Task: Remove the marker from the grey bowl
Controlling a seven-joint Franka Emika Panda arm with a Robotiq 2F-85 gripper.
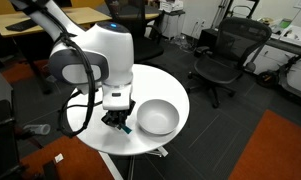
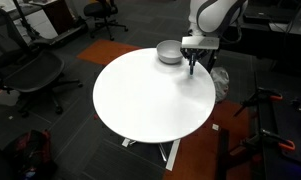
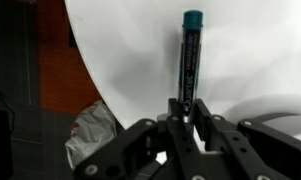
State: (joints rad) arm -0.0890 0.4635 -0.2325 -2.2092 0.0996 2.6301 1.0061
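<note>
In the wrist view my gripper (image 3: 187, 112) is shut on the marker (image 3: 190, 55), a slim dark marker with a teal cap that points away from the jaws over the white round table (image 3: 140, 50). The grey bowl (image 1: 157, 117) stands on the table just beside the gripper (image 1: 116, 120) and looks empty. In an exterior view the bowl (image 2: 170, 52) sits at the table's far edge with the gripper (image 2: 193, 66) next to it, close above the tabletop. A curve of the bowl's rim (image 3: 275, 103) shows at the right of the wrist view.
The white table (image 2: 150, 100) stands on dark carpet. Office chairs (image 1: 225, 55) surround it, and another chair (image 2: 25, 75) is close by. A crumpled bag (image 3: 90, 125) lies on the floor past the table edge. Desks stand in the background.
</note>
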